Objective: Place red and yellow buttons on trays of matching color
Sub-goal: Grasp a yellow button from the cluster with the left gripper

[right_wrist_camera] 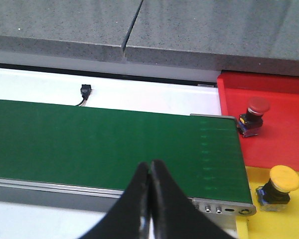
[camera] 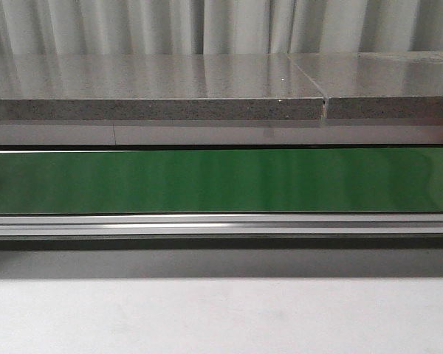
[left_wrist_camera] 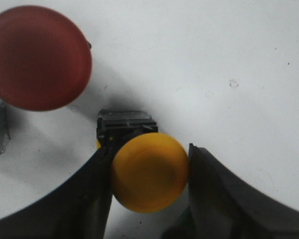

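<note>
Left gripper pinches the yellow button by its cap.
Lift straight, clear of the red button at upper left; your right gripper is pressed together, idle.

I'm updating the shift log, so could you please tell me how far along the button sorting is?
Done: a red button sits on the red tray and a yellow button on the yellow tray. In hand: the left hand closes around another yellow button. Left: a second red button beside it. The right hand is shut, empty.
</note>
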Action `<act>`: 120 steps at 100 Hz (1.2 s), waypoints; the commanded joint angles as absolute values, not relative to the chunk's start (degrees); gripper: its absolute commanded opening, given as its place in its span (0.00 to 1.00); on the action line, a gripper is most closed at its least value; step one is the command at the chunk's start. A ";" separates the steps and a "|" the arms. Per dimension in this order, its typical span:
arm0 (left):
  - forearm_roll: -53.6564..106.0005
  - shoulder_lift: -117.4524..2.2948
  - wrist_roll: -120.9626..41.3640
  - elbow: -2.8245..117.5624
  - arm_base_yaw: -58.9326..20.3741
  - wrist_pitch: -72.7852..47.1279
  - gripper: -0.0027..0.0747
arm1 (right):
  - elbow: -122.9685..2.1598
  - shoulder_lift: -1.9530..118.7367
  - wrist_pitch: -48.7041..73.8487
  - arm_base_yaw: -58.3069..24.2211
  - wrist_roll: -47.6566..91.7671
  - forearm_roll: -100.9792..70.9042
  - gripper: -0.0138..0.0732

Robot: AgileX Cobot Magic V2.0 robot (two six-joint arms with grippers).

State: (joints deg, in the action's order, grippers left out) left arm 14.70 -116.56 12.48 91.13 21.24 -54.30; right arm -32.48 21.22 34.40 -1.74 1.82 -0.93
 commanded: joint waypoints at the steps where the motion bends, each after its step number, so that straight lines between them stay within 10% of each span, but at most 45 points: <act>1: 15.65 -112.78 11.45 92.85 21.26 -54.50 0.34 | -33.94 21.54 30.41 -1.87 2.05 -0.83 0.08; 120: 21.61 -87.92 -8.11 73.99 20.25 -54.16 0.34 | -33.94 21.54 30.41 -1.87 2.05 -0.83 0.08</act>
State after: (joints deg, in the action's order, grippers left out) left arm 19.43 -90.50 -7.75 72.63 20.99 -54.79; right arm -32.48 21.22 34.40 -1.74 1.82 -0.93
